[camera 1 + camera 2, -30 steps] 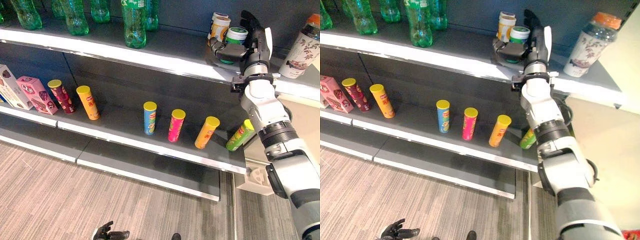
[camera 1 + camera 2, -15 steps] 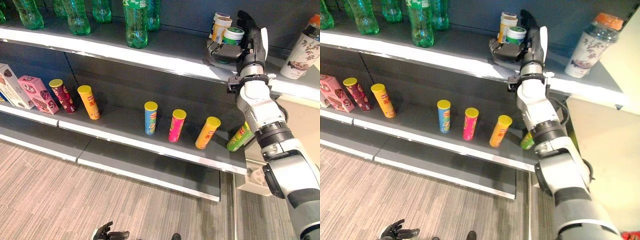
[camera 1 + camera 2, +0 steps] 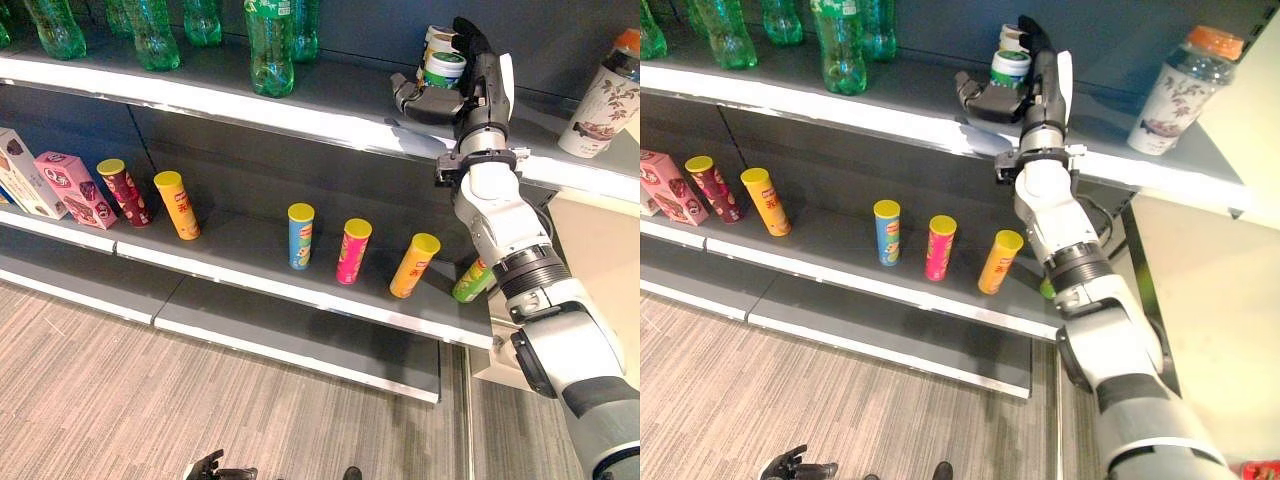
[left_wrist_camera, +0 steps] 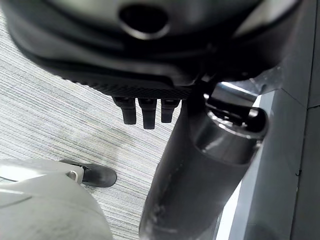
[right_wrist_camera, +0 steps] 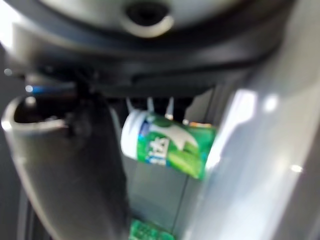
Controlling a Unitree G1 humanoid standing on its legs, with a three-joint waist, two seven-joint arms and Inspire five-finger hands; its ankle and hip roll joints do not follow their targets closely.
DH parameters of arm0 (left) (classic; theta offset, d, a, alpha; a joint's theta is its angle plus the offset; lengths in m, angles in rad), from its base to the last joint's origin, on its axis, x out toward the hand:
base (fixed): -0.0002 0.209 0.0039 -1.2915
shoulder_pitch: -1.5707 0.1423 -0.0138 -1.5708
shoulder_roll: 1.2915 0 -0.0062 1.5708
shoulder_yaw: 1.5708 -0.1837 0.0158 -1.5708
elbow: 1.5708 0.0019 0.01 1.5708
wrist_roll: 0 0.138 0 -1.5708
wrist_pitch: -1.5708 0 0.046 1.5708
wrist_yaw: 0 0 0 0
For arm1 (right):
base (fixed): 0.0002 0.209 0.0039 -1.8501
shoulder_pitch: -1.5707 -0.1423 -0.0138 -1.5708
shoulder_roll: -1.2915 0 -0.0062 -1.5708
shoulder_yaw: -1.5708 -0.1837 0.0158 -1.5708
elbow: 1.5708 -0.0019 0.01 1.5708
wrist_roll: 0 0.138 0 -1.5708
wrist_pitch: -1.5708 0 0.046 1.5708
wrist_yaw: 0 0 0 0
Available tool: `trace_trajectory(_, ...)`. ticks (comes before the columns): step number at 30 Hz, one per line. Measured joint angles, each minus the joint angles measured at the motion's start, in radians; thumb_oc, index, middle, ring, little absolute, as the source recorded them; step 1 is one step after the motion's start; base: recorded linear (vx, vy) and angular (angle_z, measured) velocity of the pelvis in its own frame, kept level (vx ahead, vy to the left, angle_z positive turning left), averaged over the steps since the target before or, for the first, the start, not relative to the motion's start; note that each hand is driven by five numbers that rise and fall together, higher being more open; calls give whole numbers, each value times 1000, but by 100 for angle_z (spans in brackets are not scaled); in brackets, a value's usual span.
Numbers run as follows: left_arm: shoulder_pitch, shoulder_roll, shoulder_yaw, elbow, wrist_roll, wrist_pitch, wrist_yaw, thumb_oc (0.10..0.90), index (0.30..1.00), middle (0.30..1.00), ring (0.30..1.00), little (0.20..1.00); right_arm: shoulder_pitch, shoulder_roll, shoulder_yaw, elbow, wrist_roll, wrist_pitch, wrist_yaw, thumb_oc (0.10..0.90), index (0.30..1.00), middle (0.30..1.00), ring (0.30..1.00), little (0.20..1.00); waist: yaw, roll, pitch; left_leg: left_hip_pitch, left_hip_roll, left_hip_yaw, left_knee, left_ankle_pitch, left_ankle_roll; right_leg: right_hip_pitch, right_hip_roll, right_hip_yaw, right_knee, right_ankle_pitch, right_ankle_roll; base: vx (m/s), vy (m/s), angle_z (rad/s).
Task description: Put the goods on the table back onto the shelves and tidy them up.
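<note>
Reaching up to the top shelf (image 3: 330, 105), my right hand (image 3: 470, 80) is holding its fingers and thumb open around a small green jar with a white lid (image 3: 445, 68), which is standing upright on the shelf just in front of two cream-coloured jars (image 3: 437, 40). I am seeing this best in the right wrist view, where the green jar (image 5: 167, 145) is sitting between the thumb and the fingers (the head views hide most of its body behind the hand). Further along the same shelf from the jar, green bottles (image 3: 268, 45) are standing on one side and a large floral bottle with an orange cap (image 3: 605, 95) on the other. One shelf below the jar, coloured chip tubes (image 3: 355, 250) are standing in a loose row, several of them leaning, with a pink box (image 3: 72, 188) at the far end. My left hand (image 3: 800, 468) is hanging low over the wood-look floor (image 3: 100, 390), and its own wrist view shows its fingers (image 4: 145, 111) straight and holding nothing.
</note>
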Motion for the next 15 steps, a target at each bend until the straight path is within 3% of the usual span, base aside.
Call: trace_trajectory(15,-4,0,4,8,1,0,2,800,900,900,900,900,0,-1,2,-7,-26,8,0,800,900,900,900,900,-1,-1,-1,3,0,2,0,0,0,2,0,2,0,0,0,0,0,0)
